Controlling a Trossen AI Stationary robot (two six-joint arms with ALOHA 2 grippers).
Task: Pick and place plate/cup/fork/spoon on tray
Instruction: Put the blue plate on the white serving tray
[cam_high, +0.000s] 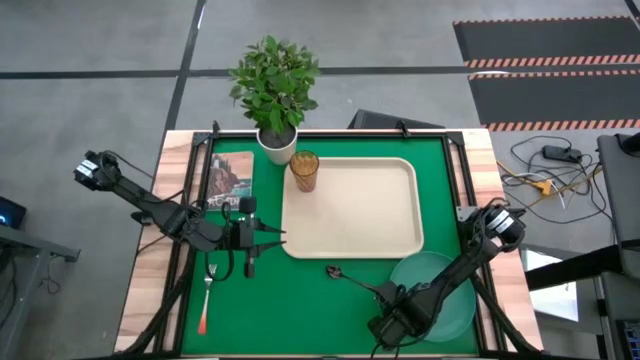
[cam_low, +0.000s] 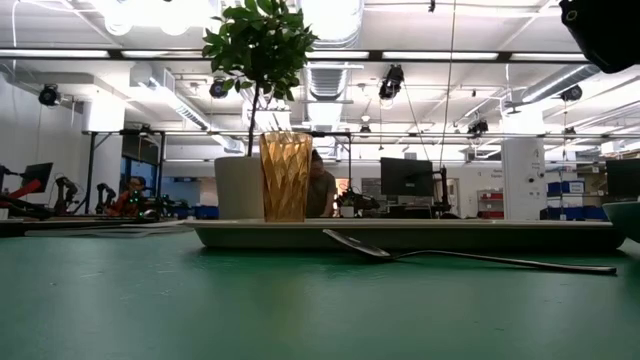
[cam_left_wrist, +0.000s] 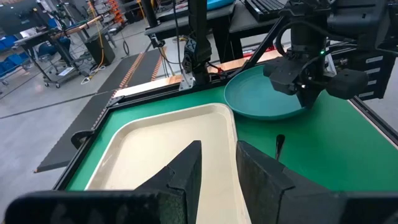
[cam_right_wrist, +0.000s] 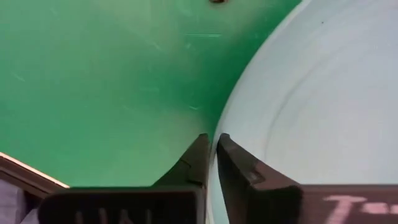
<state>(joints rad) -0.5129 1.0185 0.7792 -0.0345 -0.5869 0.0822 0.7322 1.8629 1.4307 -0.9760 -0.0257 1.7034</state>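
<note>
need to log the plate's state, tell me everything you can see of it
The plate is round, teal-green, smooth and plastic-looking, with a shallow raised rim. It lies flat on the green mat near the table's front right corner, off the tray and just clear of the tray's corner. Nothing lies on it. The right tool sits at its left edge, fingers nearly closed around the rim.

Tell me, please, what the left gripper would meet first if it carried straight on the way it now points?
Probably the cream-beige rectangular plastic tray: the left gripper points across its near rim, fingers slightly apart. Beyond lies the round teal-green plate, though the gripper's height is unclear.
</note>
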